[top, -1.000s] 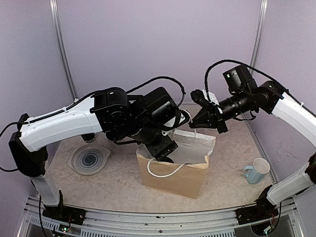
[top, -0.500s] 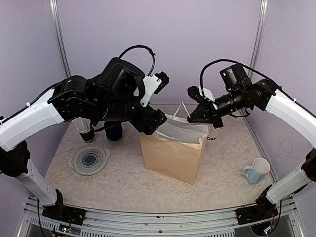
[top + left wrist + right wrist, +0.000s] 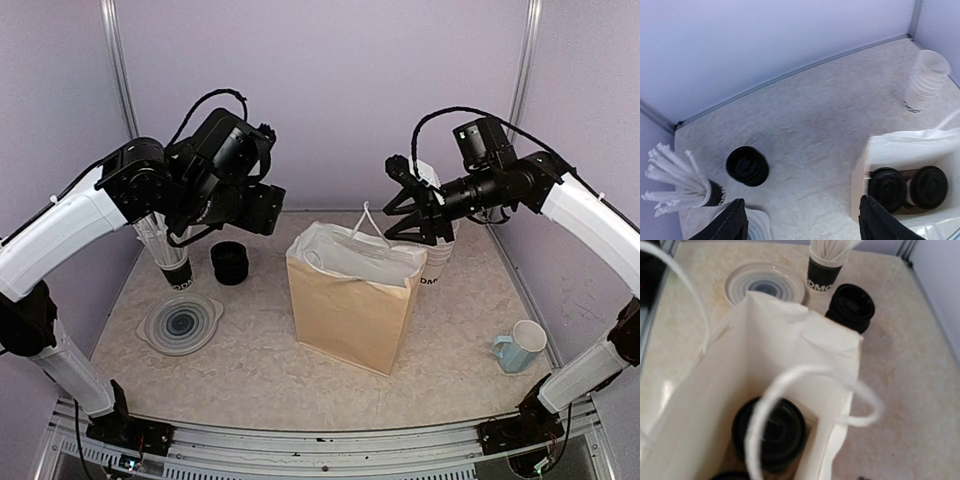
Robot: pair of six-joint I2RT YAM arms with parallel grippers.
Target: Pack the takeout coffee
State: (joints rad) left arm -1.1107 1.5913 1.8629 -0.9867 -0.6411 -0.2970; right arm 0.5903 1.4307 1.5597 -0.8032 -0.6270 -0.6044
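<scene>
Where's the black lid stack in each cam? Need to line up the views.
Top external: black lid stack sits left of centre on the table, left of the paper bag.
Left wrist: lower left.
Right wrist: upper right, just past the bag's rim.
Shared landmark: the cup of straws stands beside it in all three views.

Not much to read here. The black cup holding the straws point(image 3: 821, 277), left of the paper bag point(image 3: 350, 310), has white letters that look like "OMO", a bit blurry. The stack of white cups point(image 3: 438, 262) just right of the bag shows dark letters near its base, roughly "DMO".
</scene>
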